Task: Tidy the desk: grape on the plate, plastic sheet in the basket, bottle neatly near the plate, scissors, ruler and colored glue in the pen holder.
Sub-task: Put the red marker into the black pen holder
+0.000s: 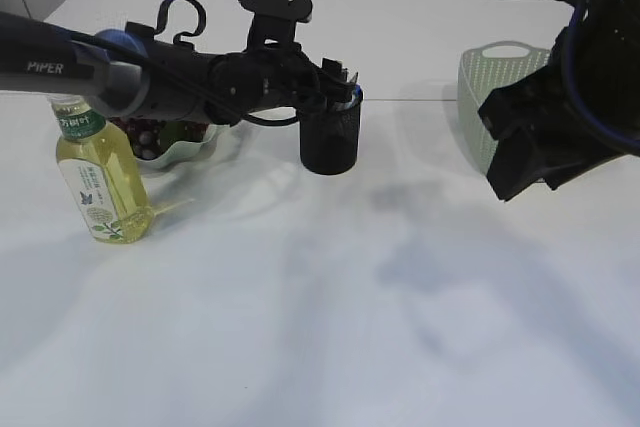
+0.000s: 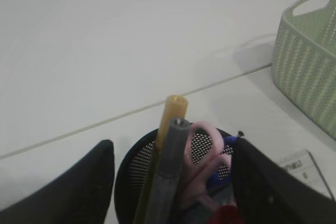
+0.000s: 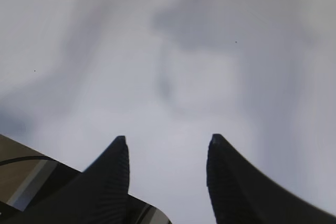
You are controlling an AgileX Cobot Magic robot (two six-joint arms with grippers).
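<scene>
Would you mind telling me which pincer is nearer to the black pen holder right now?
Left. The left pincer sits directly over the pen holder, fingers apart either side. The right pincer hangs away to the right, by the green basket.

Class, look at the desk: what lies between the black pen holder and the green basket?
Only bare white table separates the pen holder from the basket; the exterior view shows it, and the left wrist view agrees.
</scene>
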